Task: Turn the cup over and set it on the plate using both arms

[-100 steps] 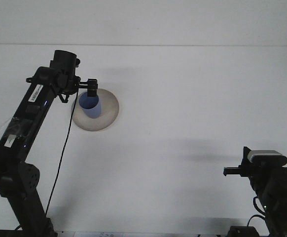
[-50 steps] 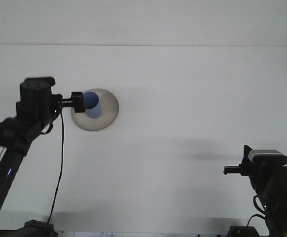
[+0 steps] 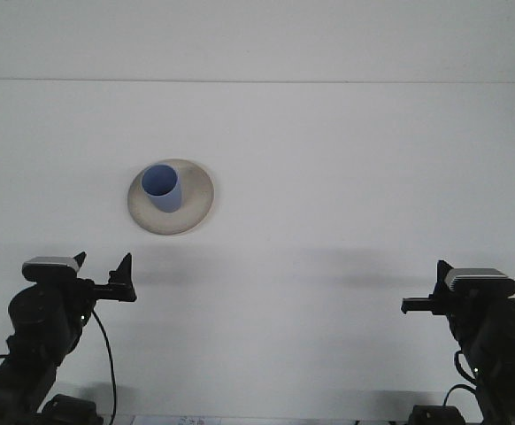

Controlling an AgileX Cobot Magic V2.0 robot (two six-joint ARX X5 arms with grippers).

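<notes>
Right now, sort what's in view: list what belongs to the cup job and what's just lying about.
Job:
- cup, blue, upright, mouth up, on the plate
- plate, beige, under the cup
- left gripper, open, empty, near the table's front edge
- right gripper, empty, near the front edge

Lying about:
- nothing loose; only the white table under it all
</notes>
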